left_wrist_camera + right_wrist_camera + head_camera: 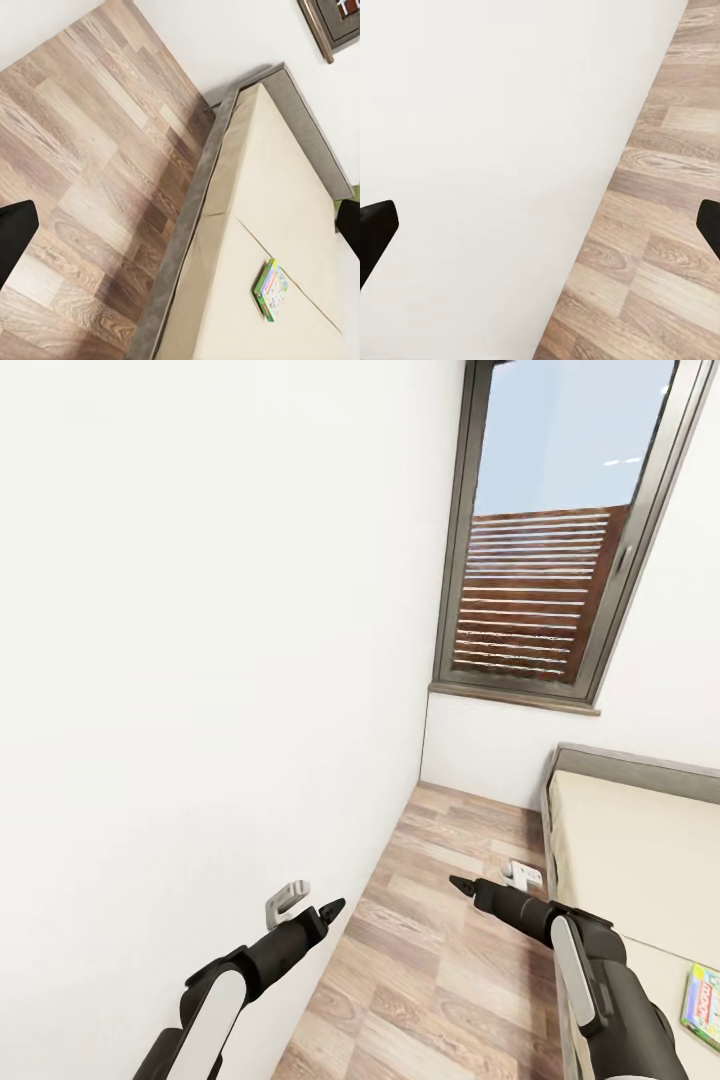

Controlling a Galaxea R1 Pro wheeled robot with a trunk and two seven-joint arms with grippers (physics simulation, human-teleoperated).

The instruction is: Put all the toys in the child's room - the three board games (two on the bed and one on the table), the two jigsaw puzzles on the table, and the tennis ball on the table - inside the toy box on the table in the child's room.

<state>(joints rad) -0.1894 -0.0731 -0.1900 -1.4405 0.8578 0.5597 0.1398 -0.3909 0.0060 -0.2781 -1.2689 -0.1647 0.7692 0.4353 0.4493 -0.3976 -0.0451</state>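
Your left hand (325, 913) and right hand (462, 884) hang over the wood floor (440, 960) beside the white wall (200, 660), both empty, each with its fingers spread wide in its own wrist view. One board game (271, 289) lies flat on the bed (640, 860) toward its floor-side edge, its print too small to read. From your head camera that green box is cut off by the picture's edge.
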